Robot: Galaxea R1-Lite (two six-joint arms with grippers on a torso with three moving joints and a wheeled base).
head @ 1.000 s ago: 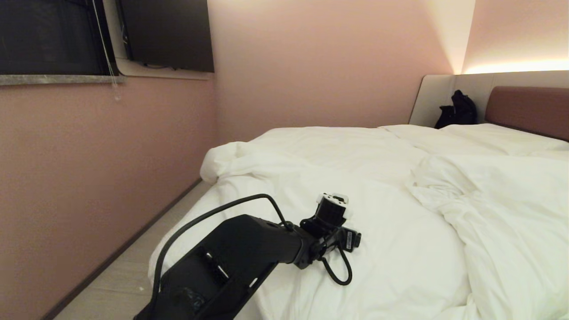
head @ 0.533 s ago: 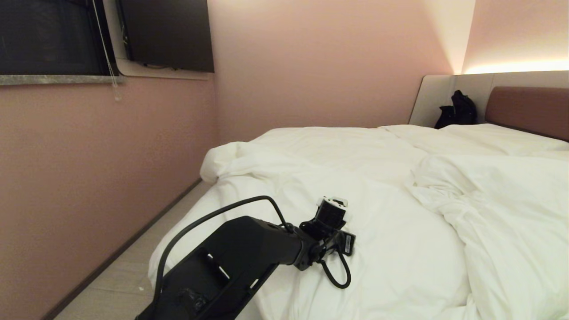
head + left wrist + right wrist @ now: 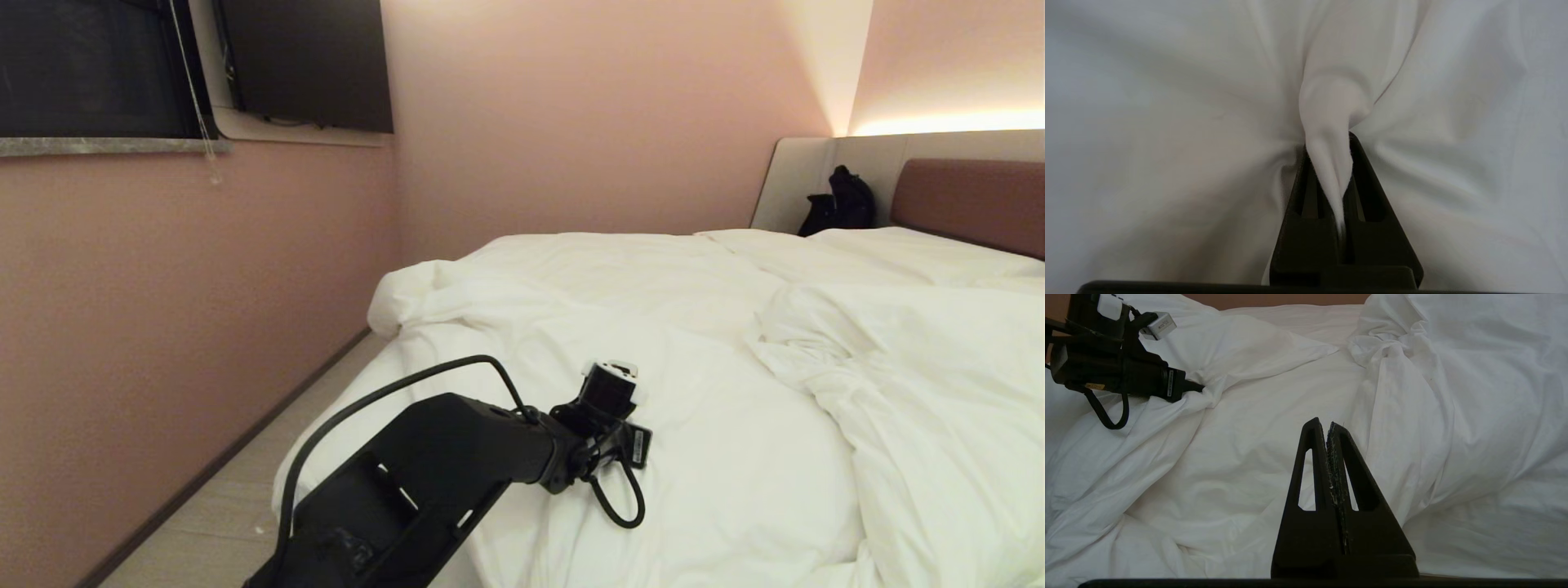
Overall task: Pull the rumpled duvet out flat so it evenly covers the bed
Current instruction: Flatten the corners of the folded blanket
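In the head view, the bed (image 3: 967, 200) fills the right and centre of the room, its mauve-brown headboard at the far right, and the duvet (image 3: 694, 327) lies rumpled across it, with a thick bunched fold running down the right side and a puffed corner hanging over the edge nearest the pink wall (image 3: 188, 310). The left arm reaches in from the lower left, and the left gripper (image 3: 614, 377) is pressed down into the duvet near the middle of the bed. A dark bag (image 3: 841, 202) sits by the beige side panel beyond the pillows. In the left wrist view, the left gripper (image 3: 1329, 163) is clenched on a pinched ridge of the duvet (image 3: 1167, 143), the white cloth rising in a peak between its black fingers (image 3: 1367, 179). In the right wrist view, the right gripper (image 3: 1327, 430) hangs above the duvet (image 3: 1453, 396) with its fingers pressed together on nothing, apart from the cloth, and the left gripper (image 3: 1196, 388) shows at the far side biting into a fold.
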